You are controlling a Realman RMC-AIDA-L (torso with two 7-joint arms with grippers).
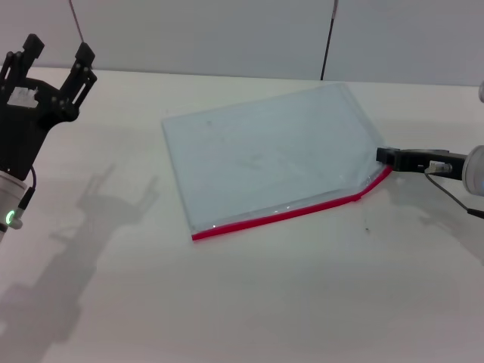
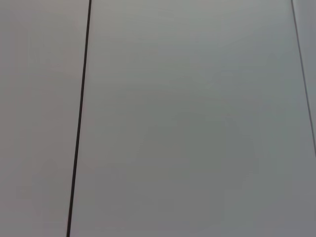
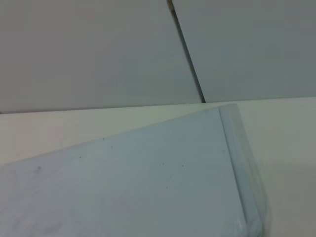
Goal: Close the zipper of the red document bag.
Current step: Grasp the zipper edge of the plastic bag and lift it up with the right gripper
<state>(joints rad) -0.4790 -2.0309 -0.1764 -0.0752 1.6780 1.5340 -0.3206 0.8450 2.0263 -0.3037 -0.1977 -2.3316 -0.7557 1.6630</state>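
Note:
The red document bag lies flat on the white table, a translucent pale blue pouch. Its zipper is the red strip along the near long edge. At the right end the strip bends upward toward my right gripper, which reaches in low from the right and is closing on that end of the zipper. The right wrist view shows the bag's pale surface and one folded edge, with no fingers in it. My left gripper hangs raised at the far left, open and holding nothing, well away from the bag.
A grey wall stands behind the table, with a dark vertical seam. The left wrist view shows only that wall and a seam. A cable trails under the right arm.

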